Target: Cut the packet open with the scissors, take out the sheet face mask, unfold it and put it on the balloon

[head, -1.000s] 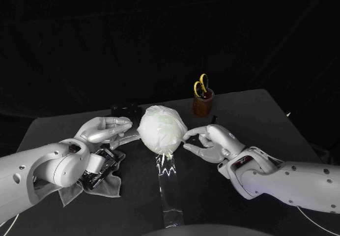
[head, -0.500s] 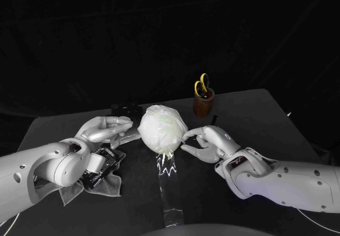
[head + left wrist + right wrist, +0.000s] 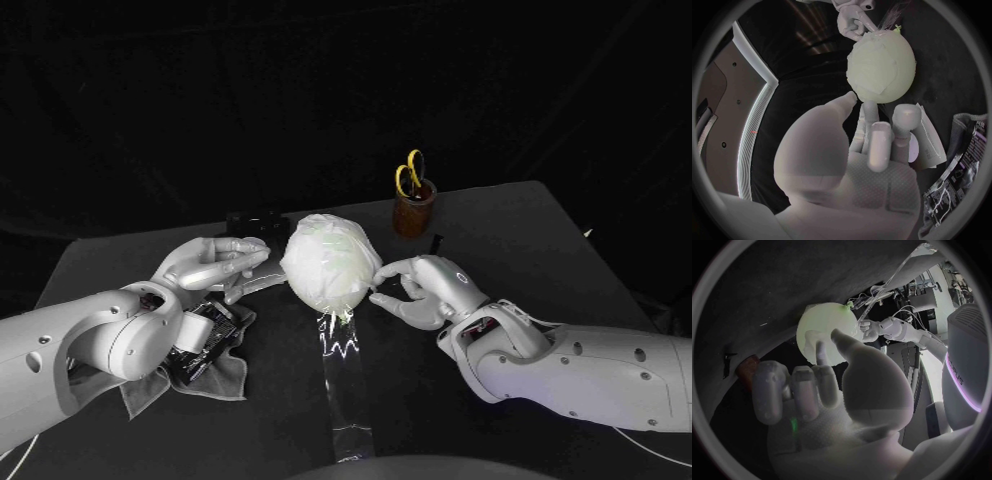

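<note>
— What has the right hand got?
— The right hand (image 3: 426, 290) has its thumb and one finger closed on the edge of the sheet face mask (image 3: 879, 65), right against the balloon (image 3: 817, 322). Its other fingers are curled loosely just under that pinch.

— And the left hand?
— The left hand (image 3: 214, 264) is on the opposite side of the balloon, with its fingers drawn close together and pointing at it. The tips stop just short of the mask's edge.

— So where's the mask?
— It's draped over the balloon like a pale skin, covering most of what I can see. The balloon sits between the two hands, on top of a clear stand (image 3: 340, 390) that runs down to the black surface (image 3: 534, 240).

— Where's the packet?
— The packet (image 3: 206, 335) lies flat on the surface, to the left-hand side of the balloon, under the left wrist. It rests partly on a crumpled pale sheet (image 3: 195, 385).

— And the scissors?
— The scissors (image 3: 411, 176) are behind the balloon, towards the right-hand side and well apart from it. They stand blades-down in a brown holder (image 3: 414, 213), with the yellow handles sticking up.
</note>
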Controlling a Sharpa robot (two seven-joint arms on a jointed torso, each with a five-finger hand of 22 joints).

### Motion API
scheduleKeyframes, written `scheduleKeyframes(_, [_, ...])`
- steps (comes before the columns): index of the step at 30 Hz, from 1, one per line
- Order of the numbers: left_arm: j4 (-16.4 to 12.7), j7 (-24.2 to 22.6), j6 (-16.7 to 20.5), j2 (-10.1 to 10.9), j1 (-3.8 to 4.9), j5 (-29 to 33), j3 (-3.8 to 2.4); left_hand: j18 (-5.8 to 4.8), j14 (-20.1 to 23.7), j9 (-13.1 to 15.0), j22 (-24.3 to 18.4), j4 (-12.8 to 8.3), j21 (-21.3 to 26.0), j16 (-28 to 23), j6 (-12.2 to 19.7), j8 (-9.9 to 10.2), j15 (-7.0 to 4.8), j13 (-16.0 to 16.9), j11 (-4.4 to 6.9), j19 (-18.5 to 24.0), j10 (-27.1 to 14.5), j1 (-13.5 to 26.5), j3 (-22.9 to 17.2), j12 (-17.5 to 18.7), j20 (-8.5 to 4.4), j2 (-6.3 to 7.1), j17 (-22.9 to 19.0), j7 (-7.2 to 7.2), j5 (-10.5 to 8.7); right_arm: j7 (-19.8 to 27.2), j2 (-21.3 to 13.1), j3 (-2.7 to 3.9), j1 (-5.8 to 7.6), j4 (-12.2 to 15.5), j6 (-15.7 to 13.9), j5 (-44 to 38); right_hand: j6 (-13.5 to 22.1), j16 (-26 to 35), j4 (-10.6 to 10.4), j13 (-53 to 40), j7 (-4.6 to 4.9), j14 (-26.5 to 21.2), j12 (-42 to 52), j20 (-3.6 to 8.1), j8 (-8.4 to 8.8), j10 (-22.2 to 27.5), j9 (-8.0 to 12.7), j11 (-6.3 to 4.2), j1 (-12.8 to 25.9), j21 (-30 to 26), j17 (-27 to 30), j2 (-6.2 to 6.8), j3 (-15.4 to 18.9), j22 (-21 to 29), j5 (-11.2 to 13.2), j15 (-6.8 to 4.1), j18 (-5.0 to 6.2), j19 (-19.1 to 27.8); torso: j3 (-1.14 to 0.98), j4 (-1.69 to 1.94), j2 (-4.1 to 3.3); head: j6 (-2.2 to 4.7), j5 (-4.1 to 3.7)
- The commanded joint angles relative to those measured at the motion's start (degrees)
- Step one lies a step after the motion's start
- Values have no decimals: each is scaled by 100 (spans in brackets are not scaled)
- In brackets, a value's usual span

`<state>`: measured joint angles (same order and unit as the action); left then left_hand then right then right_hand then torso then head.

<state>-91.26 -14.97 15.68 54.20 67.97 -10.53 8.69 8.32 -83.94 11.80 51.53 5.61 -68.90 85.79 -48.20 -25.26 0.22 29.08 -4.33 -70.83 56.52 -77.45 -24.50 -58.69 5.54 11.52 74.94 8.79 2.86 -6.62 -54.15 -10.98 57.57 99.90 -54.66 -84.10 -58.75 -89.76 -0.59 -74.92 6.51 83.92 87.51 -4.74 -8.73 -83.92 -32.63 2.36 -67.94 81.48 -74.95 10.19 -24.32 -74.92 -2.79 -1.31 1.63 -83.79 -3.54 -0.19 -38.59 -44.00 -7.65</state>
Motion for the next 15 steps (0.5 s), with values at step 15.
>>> scheduleKeyframes(15, [-26,-56,-192,3,3,54,-4,-63,-77,-9,19,12,-16,11,-11,-2,11,-15,3,19,-31,-37,34,26,-1,12,51,41,-11,-424,142,8,-8,26,-340,-480,-192,-24,-164,-1445,-60,608,115,34,-85,-556,-7,-87,-5,13,-1505,78,208,-1216,3,-67,48,-122,-1,4,-5,2,-14])
